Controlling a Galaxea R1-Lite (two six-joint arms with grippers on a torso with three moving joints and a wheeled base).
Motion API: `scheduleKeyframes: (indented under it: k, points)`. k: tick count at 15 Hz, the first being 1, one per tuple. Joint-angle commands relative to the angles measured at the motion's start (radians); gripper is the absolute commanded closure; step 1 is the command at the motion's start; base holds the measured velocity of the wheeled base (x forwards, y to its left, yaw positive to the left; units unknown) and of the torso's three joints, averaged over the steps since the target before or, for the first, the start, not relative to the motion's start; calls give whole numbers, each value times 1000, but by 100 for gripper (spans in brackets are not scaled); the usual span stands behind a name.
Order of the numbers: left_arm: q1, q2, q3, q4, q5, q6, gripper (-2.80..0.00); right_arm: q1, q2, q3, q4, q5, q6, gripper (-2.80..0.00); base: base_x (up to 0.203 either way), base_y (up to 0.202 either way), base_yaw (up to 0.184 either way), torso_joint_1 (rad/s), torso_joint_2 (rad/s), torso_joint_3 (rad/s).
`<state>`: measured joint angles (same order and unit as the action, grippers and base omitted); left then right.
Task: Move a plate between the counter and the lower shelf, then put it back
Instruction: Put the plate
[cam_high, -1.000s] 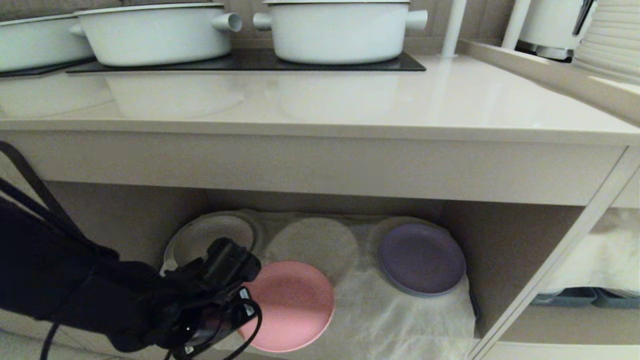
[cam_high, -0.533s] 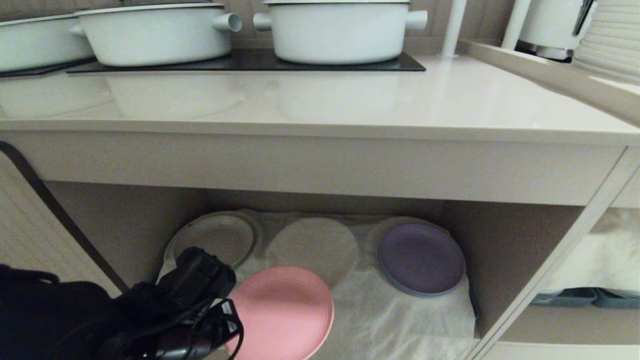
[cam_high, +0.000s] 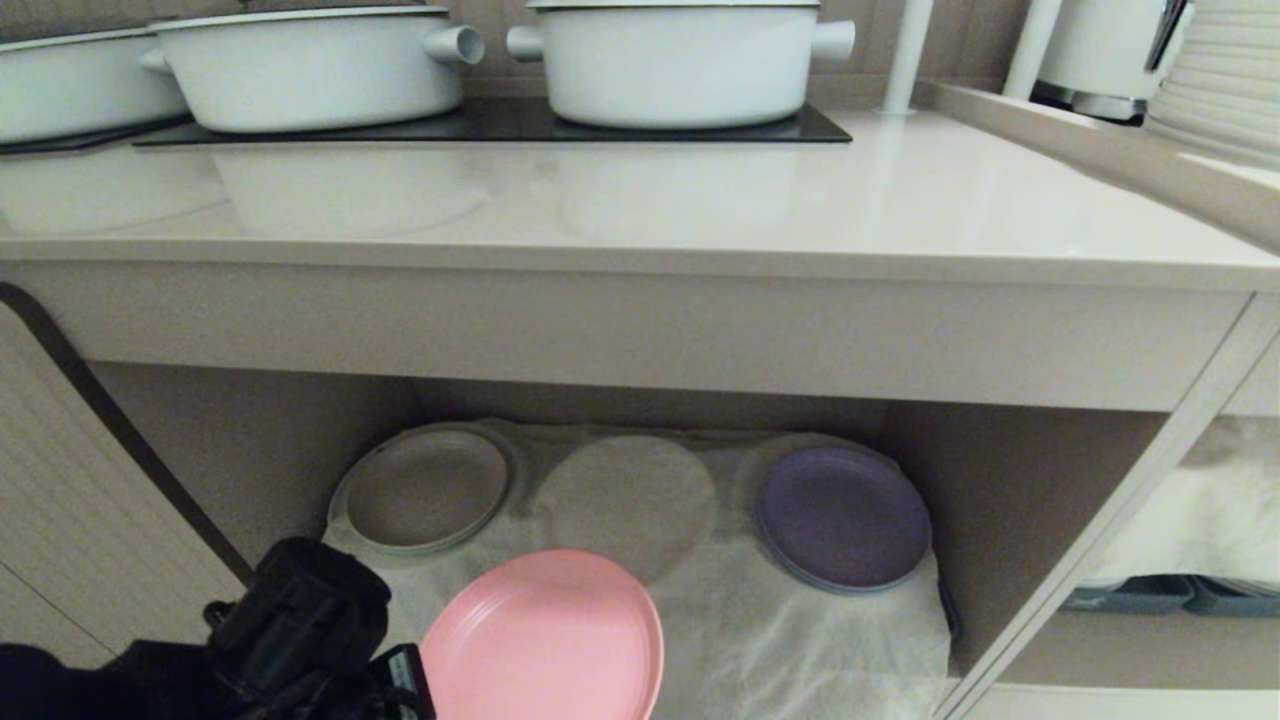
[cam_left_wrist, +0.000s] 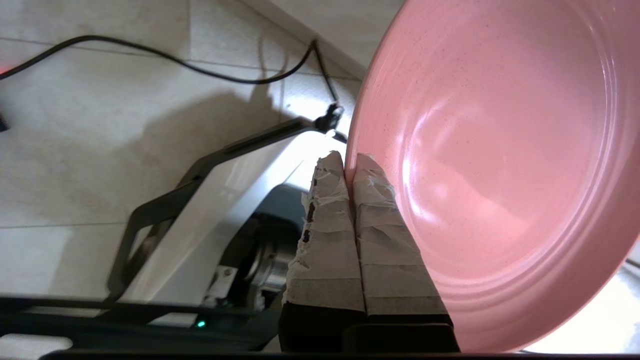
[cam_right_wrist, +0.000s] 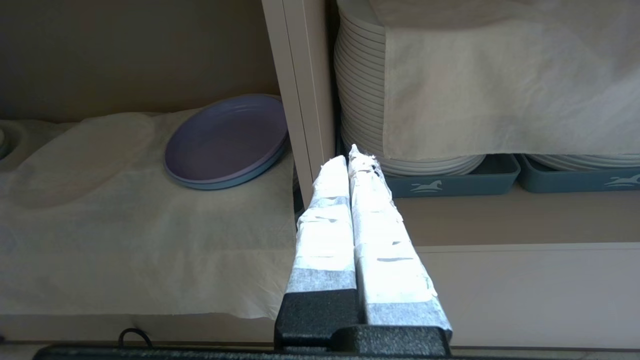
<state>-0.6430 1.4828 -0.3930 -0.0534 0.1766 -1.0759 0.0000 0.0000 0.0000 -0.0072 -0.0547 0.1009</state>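
We find the left tool (cam_left_wrist: 350, 162) clamped on the rim of the plate (cam_high: 545, 640), which hangs ahead of it at the shelf (cam_high: 800, 640) mouth. We should keep it level and clear the table (cam_high: 640, 330) edge above. Right tool (cam_right_wrist: 350, 155) closed, empty.

The plate (cam_high: 545, 640), low in the head view's centre, looks like glossy pink plastic, finely speckled, with smooth moulded rings near its rim. The counter (cam_high: 700, 215) across the upper half is smooth, glossy beige, mirroring the pots (cam_high: 680, 60), which have a satin white enamel look. The hob panel (cam_high: 480, 122) beneath them is glossy black glass. A thin, gauzy white cloth (cam_high: 800, 640), wrinkled, lines the lower shelf (cam_high: 980, 480), whose walls are matt beige. The purple plate (cam_high: 845, 517) at centre right looks matt. Rough, frayed white tape wraps the left gripper's fingers (cam_left_wrist: 330, 225) and the right gripper's fingers (cam_right_wrist: 325, 230), over black plastic bases.
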Motion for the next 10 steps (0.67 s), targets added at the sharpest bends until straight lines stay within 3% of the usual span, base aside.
scheduleKeyframes:
  k: [1, 5, 10]
  points:
    - [-4, -62, 41, -2, 7, -7, 0, 0, 0, 0, 0, -1, 0, 0, 0, 0, 0, 0, 0, 0]
    - [-5, -167, 75, 2, 3, 1, 0, 0, 0, 0, 0, -1, 0, 0, 0, 0, 0, 0, 0, 0]
    - [-6, -256, 137, 31, 1, 92, 0, 0, 0, 0, 0, -1, 0, 0, 0, 0, 0, 0, 0, 0]
